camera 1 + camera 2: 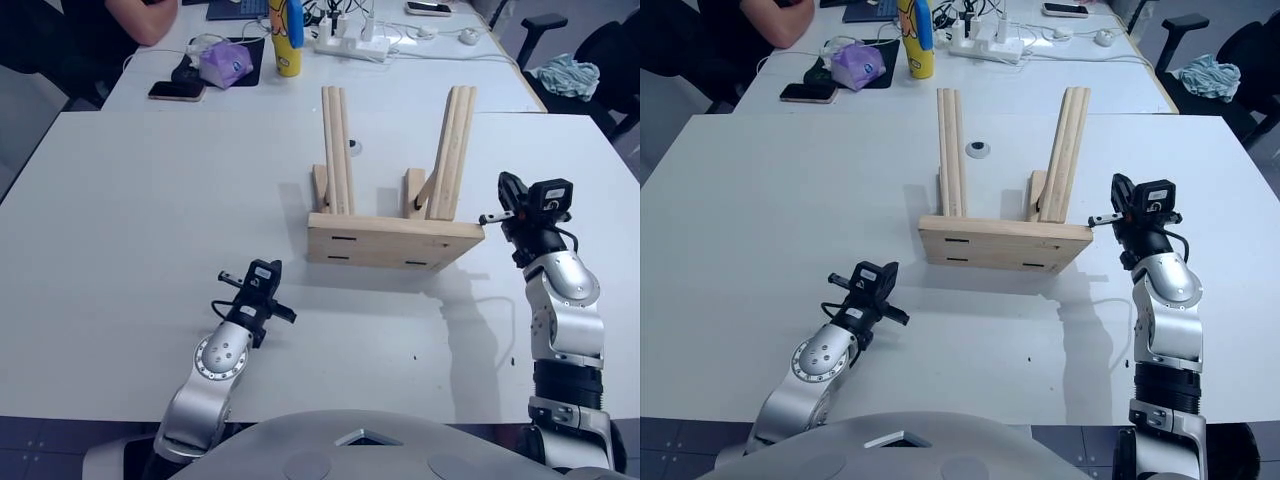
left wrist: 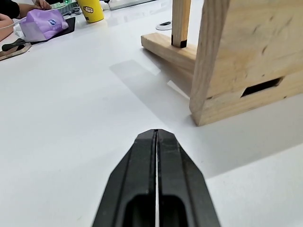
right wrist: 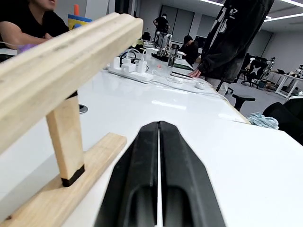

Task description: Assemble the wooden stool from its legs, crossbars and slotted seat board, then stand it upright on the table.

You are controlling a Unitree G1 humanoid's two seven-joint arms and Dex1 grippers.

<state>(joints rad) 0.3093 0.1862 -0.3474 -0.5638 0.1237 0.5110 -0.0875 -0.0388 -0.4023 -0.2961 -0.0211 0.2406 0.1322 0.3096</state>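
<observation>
Stool (image 1: 392, 190) lies sideways, legs toward the worktop's (image 1: 130, 220) far edge; clenched, empty right tool (image 1: 508, 192) just beside its seat (image 1: 395, 243), clenched left tool (image 1: 262, 272) farther off.

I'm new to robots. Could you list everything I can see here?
Pale wooden stool: one, light wood, on its side mid-table, slotted seat board on edge facing the robot, legs pointing away.
Large white table: one, white, under the stool.
Small round disc: one, black, on the table between the legs.
Tall yellow bottle: one, yellow, far table.
Soft purple packet: one, purple, left of the bottle.
Flat dark phone: one, dark, beside the packet.
White power strip: one, white, right of the bottle.
Black office chair: one, black, far right.
Left gripper: one, black, shut, near side, left of the stool.
Right gripper: one, black, shut, beside the seat board's right end.
</observation>
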